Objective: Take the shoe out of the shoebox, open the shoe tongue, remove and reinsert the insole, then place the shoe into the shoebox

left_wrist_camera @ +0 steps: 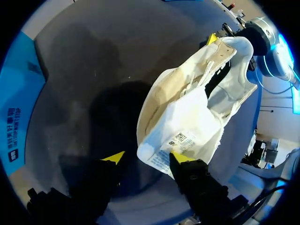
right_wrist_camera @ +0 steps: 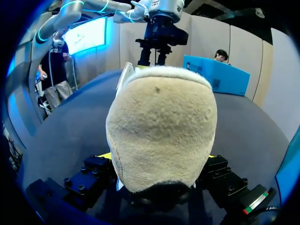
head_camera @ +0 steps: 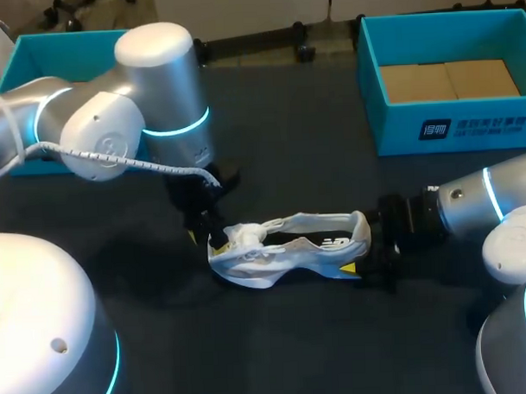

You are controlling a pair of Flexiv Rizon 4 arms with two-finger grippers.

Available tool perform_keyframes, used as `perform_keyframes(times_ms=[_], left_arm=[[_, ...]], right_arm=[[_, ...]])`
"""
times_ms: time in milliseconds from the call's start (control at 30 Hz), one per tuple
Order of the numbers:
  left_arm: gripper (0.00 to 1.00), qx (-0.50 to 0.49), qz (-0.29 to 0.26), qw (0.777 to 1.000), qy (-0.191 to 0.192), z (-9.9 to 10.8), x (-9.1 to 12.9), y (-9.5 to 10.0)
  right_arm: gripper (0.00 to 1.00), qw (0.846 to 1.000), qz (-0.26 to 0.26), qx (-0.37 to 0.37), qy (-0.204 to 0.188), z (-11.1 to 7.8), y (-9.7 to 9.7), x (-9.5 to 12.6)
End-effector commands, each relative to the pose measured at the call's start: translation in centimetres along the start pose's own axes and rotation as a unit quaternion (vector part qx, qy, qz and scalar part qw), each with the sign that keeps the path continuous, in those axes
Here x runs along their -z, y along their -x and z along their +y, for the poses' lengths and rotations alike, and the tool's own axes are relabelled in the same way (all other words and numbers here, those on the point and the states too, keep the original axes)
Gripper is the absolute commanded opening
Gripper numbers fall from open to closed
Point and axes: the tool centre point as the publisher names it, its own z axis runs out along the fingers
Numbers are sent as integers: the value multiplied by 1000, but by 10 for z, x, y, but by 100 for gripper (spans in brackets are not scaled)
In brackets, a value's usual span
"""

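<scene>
Left gripper (left_wrist_camera: pixel 147 158), fingers apart, at the toe end, tongue (left_wrist_camera: pixel 187 122) resting against one fingertip (left_wrist_camera: pixel 180 158). White shoe (head_camera: pixel 291 248) upright on the dark table (head_camera: pixel 296 161), lying between both grippers. Right gripper (right_wrist_camera: pixel 158 157) clamped on the heel (right_wrist_camera: pixel 161 126). Teal shoebox (head_camera: pixel 468 125) at the back right, well apart.

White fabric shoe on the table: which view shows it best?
Head view: the white fabric shoe is seen whole, toe to heel. Left wrist view shows its labelled tongue; right wrist view, only its beige heel.
</scene>
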Motion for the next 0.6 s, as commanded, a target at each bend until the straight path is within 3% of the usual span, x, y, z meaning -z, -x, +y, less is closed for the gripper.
perform_keyframes(times_ms=[33, 100, 600], left_arm=[[82, -7, 3, 1000, -15, 5, 12, -3], [93, -21, -1, 1000, -21, 0, 16, -6], [89, -185, -27, 980, -75, -30, 61, -33]], right_arm=[[0, 1000, -1, 0, -2, 0, 0, 0], [0, 1000, -1, 0, -2, 0, 0, 0], [0, 1000, -1, 0, -2, 0, 0, 0]])
